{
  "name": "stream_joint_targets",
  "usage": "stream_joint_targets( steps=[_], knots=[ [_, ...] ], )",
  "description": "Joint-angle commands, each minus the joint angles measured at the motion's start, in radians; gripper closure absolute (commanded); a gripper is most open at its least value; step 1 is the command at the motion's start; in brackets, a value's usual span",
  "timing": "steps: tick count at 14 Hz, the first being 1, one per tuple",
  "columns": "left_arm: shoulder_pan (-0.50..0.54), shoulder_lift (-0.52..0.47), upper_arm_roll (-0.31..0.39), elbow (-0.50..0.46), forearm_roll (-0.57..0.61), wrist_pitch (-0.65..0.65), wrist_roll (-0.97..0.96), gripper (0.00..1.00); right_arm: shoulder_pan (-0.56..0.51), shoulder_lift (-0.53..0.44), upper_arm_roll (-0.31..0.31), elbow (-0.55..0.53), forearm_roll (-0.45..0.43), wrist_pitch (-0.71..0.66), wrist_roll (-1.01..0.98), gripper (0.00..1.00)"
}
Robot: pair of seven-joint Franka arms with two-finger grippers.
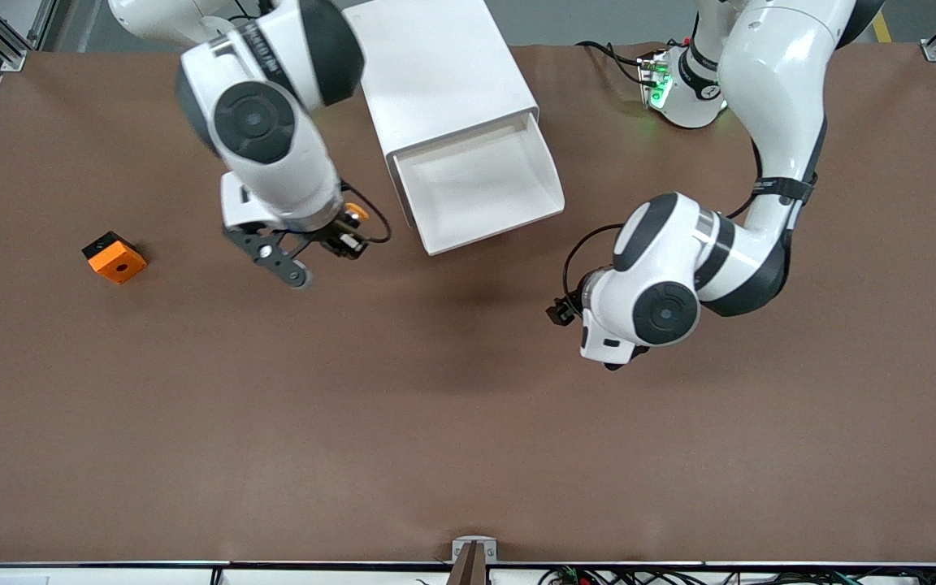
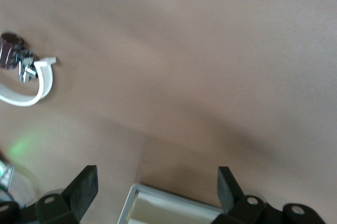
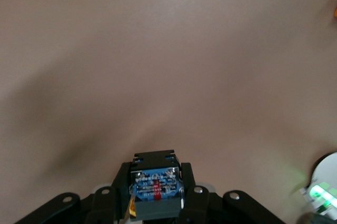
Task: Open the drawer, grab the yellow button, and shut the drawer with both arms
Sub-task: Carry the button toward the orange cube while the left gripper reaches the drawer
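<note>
1. Over the bare counter [image 1: 468,422] beside the cabinet [image 1: 435,73], toward the right arm's end, the right hand [image 3: 156,192] is clenched on the button [image 3: 154,188]: a small dark body with a blue printed face and a red strip, with an orange-yellow collar visible in the front view.
2. The button looks light, rigid and smooth; it would likely slip if gripped by its cap, so the flat body sides seem the best purchase.
3. The drawer [image 1: 480,183] stands pulled out, white, shallow and empty; it should slide with a push on its front lip.
4. The left hand [image 2: 158,184] hangs released, empty, over the counter toward the left arm's end.
</note>
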Motion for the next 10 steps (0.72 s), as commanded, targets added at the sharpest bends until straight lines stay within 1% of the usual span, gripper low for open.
stream_joint_targets(
  steps=[1,3,5,6,8,9,10],
  knots=[
    [-0.034,-0.032,-0.005,-0.017,0.078,0.048,0.015,0.0,-0.071,-0.1,0.018,-0.163,-0.017,0.049,-0.18,1.0],
    [-0.039,-0.044,-0.021,-0.019,0.091,0.092,0.015,0.0,-0.14,-0.152,0.018,-0.263,-0.017,0.103,-0.324,1.0],
    [-0.047,-0.047,-0.031,-0.025,0.092,0.132,0.016,0.0,-0.203,-0.21,0.018,-0.361,-0.034,0.187,-0.462,1.0],
    [-0.048,-0.053,-0.031,-0.026,0.092,0.144,0.016,0.0,-0.234,-0.227,0.018,-0.393,-0.044,0.213,-0.531,1.0],
    [-0.065,-0.061,-0.031,-0.035,0.094,0.164,0.015,0.0,-0.291,-0.236,0.018,-0.442,-0.098,0.25,-0.646,1.0],
    [-0.07,-0.064,-0.031,-0.038,0.094,0.177,0.015,0.0,-0.324,-0.242,0.018,-0.478,-0.116,0.288,-0.694,1.0],
    [-0.079,-0.064,-0.031,-0.042,0.094,0.187,0.015,0.0,-0.372,-0.256,0.018,-0.524,-0.117,0.343,-0.769,1.0]
  ],
)
